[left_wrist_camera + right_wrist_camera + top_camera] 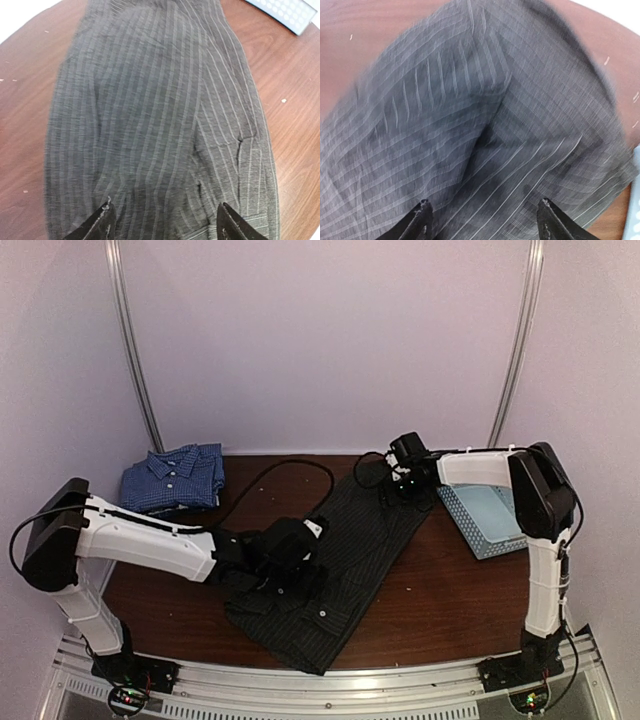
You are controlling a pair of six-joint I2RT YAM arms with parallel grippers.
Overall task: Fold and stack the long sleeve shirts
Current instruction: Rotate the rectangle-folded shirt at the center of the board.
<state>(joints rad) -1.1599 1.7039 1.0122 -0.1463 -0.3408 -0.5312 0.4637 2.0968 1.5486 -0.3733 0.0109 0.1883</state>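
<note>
The black pinstriped long sleeve shirt [350,560] lies flattened in a long diagonal strip from the near middle of the table to the far right. My left gripper [305,555] hovers over its near half. In the left wrist view this gripper [165,212] stands open, with striped cloth [150,110] under the gap and nothing pinched. My right gripper [408,490] is over the shirt's far end. It is open too [483,206], above wrinkled cloth [485,125], in a blurred picture. The blue checked shirt [175,478] sits folded at the far left.
A light blue plastic basket [485,515] stands at the right edge, just beyond the shirt's far end; its corner [287,11] shows in the left wrist view. A black cable [290,465] loops across the back of the brown table [440,600]. Pale walls close in on three sides.
</note>
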